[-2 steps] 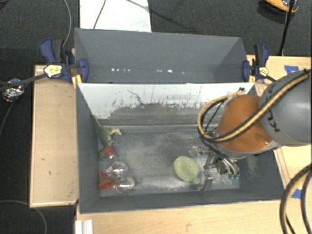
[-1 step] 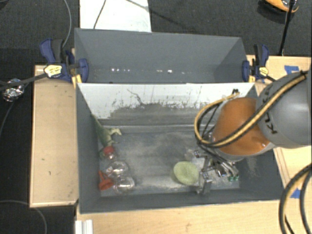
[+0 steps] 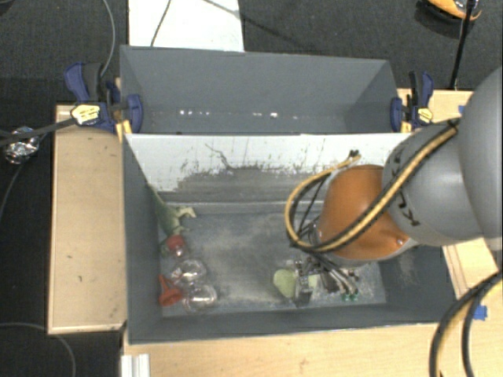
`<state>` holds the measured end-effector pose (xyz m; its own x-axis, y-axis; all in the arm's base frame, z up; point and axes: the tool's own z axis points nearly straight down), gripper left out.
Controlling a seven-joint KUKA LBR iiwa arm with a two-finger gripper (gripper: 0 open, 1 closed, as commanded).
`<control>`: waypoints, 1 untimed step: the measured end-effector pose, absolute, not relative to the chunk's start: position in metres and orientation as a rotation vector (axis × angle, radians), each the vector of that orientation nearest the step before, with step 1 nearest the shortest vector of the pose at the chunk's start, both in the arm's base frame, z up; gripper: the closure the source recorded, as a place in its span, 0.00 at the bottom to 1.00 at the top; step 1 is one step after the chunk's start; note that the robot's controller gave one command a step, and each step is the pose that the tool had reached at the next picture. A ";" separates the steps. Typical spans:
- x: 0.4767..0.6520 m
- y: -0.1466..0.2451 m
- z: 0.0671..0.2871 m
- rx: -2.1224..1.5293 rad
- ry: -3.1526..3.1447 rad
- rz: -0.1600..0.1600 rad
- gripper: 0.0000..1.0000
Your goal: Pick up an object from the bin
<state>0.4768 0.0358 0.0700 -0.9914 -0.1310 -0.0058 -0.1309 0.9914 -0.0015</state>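
Arm (image 3: 440, 195) with pincer (image 3: 314, 283) beside one green lump (image 3: 284, 282); two clear bulbs (image 3: 189, 272) left

Bin (image 3: 141, 234) walls are seen as grey, the floor scuffed with pale streaks. Pale green rounded thing (image 3: 284, 282) is noted front centre. Red bits (image 3: 168, 295), clear glassy pieces (image 3: 193, 273) and green strip (image 3: 167, 217) are logged left. Wrist cover (image 3: 354, 218) is coloured orange, cables (image 3: 299, 199) black and yellow.

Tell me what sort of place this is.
Probably a robotics lab's bin-picking station: a robot arm reaches into a grey metal bin of small loose things, with cables trailing over dark carpet around it.
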 end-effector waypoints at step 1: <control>0.477 0.036 0.070 -0.207 3.129 -0.002 1.00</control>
<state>0.4768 0.0358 0.0700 -0.9912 -0.1321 -0.0059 -0.1321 0.9912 -0.0015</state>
